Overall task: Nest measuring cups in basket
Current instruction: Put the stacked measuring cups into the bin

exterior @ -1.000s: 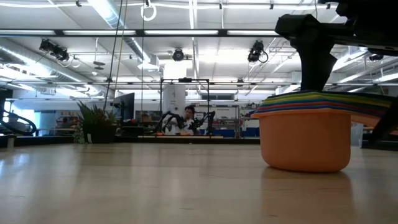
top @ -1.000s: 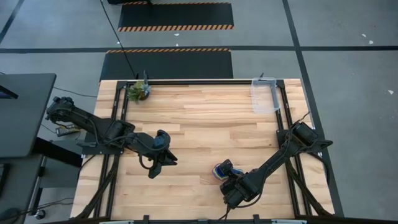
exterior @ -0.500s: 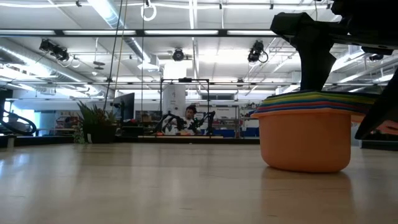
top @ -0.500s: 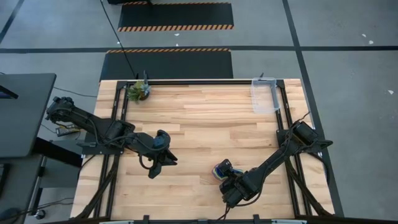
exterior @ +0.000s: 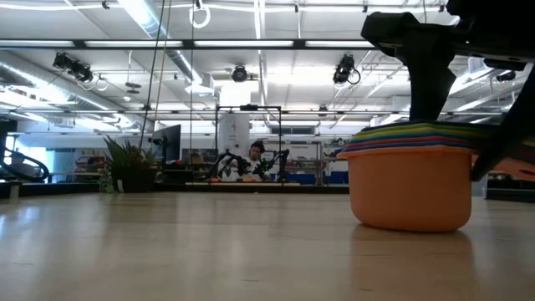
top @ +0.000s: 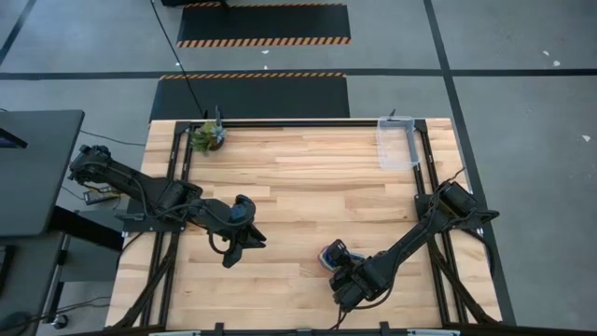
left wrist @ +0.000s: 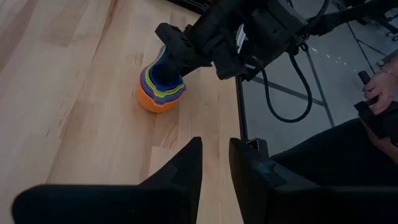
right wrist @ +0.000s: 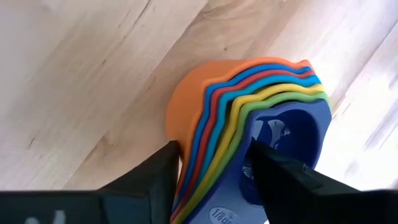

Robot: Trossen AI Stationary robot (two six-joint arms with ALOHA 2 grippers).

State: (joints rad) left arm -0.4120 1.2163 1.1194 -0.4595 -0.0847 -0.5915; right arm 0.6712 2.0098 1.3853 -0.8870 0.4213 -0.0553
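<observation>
The measuring cups (top: 327,254) stand nested in one stack, resting on the orange outermost cup's base (exterior: 410,219) near the table's near edge; the dark blue cup (right wrist: 292,134) is innermost. My right gripper (right wrist: 211,165) is open over the stack, one finger (exterior: 428,84) reaching down into the dark blue cup and the other (exterior: 495,146) outside the orange wall. The clear basket (top: 395,142) sits on the table's far right corner. My left gripper (top: 233,254) waits at left of centre, open by a narrow gap and holding nothing. My right gripper comes at the stack from above, slanting from the table's near right. One finger (right wrist: 280,171) is inside the dark blue cup and one (right wrist: 155,171) outside the orange wall (right wrist: 180,124), with the stacked rims between them. Whether either finger touches the cups, I cannot tell.
A small potted plant (top: 207,135) stands at the far left corner. Black frame rails (top: 420,168) run along the table's sides. Bare wood lies between the stack and the basket. A person's hand (left wrist: 380,93) shows beyond the table's near edge.
My right gripper has closed partway over the stack. Its outer finger has come closer to the orange cup's wall. The stack has stayed in place.
</observation>
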